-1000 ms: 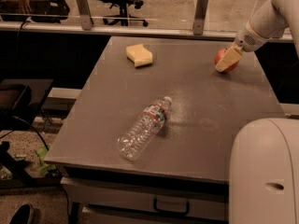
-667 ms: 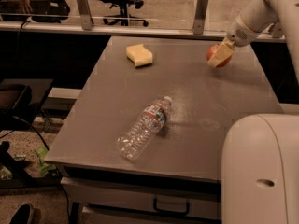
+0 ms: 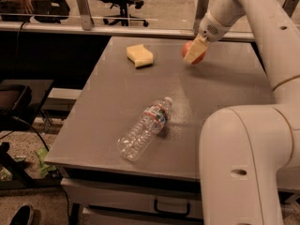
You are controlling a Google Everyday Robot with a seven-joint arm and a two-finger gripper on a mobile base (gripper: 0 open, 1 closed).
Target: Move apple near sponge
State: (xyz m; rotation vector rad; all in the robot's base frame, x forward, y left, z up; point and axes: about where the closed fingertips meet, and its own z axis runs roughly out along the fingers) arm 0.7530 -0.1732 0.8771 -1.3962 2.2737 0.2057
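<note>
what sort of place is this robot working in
Likely an office or lab: wheeled desk chairs stand behind a rail at the back, beyond the grey table. The gripper holds the apple at its far side, right of the sponge.

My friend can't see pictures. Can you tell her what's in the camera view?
The robot's gripper holds a red apple at the far side of a grey table, a little to the right of a pale yellow sponge and not touching it. A clear plastic bottle lies on its side nearer the front.
</note>
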